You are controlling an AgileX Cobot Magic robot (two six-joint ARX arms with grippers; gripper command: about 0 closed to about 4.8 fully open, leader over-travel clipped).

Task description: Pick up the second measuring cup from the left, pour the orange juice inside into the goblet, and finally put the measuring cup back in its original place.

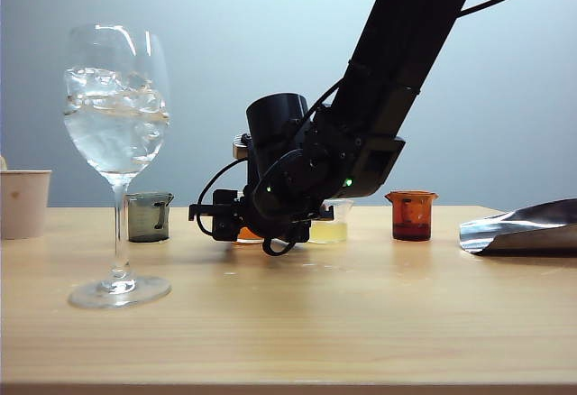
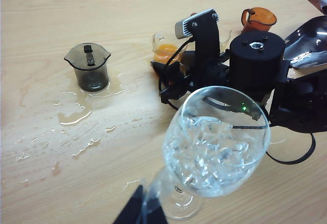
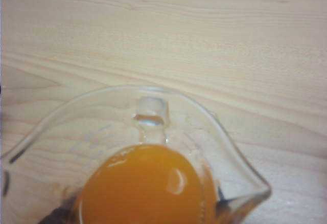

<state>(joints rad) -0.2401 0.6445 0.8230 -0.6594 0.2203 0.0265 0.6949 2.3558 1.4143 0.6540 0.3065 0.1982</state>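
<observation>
Right gripper, black and two-fingered, sits low at centre of the exterior frame, at the small clear measuring cup holding opaque orange juice. Jaw state cannot be determined: the fingers are hidden behind the arm and absent from the right wrist view. The cup stands on the light wood-grain table, between the smoky grey cup and the cup of pale yellow liquid. Tall clear stemmed goblet with ice stands at left, upright. Left gripper appears at the lower edge of its view, fingers beside the goblet stem; shut on nothing. Spilled droplets lie near the grey cup.
</observation>
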